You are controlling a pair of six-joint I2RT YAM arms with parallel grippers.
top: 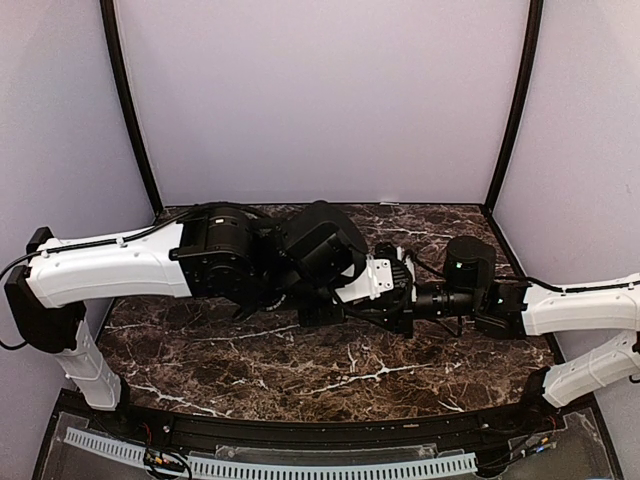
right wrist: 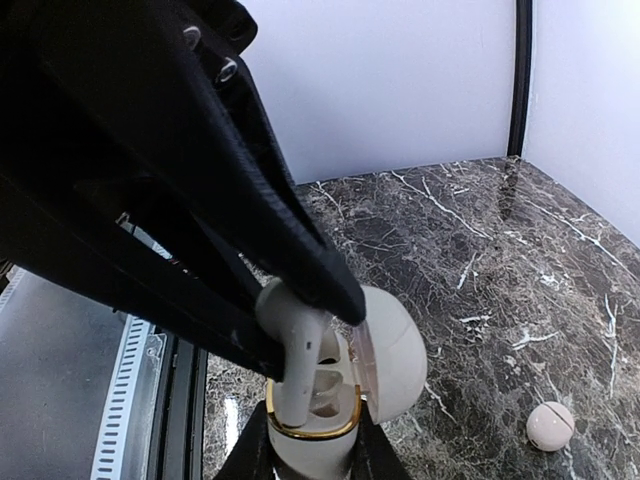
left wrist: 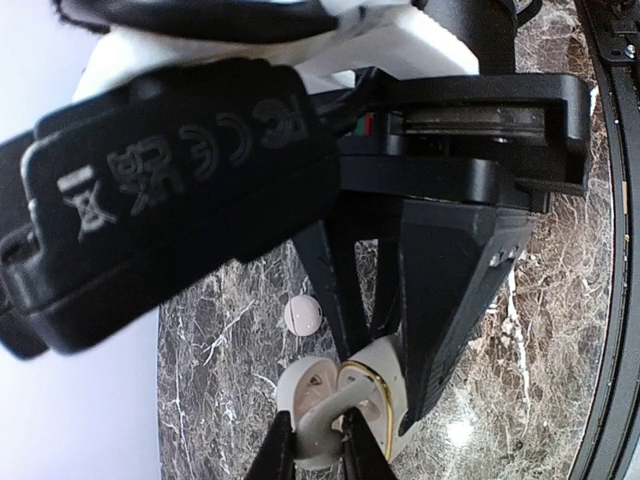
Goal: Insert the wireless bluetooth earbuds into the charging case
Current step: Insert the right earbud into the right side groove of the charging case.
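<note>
My right gripper (right wrist: 308, 462) is shut on the base of a white charging case (right wrist: 318, 440) with a gold rim and holds it above the table. The case's lid (right wrist: 400, 360) stands open. My left gripper (left wrist: 317, 416) is shut on a white earbud (left wrist: 322, 428). In the right wrist view the earbud (right wrist: 290, 350) stands upright with its stem down over the opening of the case. The slot beside it looks empty. In the left wrist view the case (left wrist: 385, 385) sits between the right gripper's black fingers (left wrist: 450, 300). In the top view both arms meet mid-table and hide the case.
A small pale round object (right wrist: 550, 425) with a seam lies on the dark marble table (top: 300, 370), a little beyond the case; it also shows in the left wrist view (left wrist: 301, 315). White walls close the back and sides.
</note>
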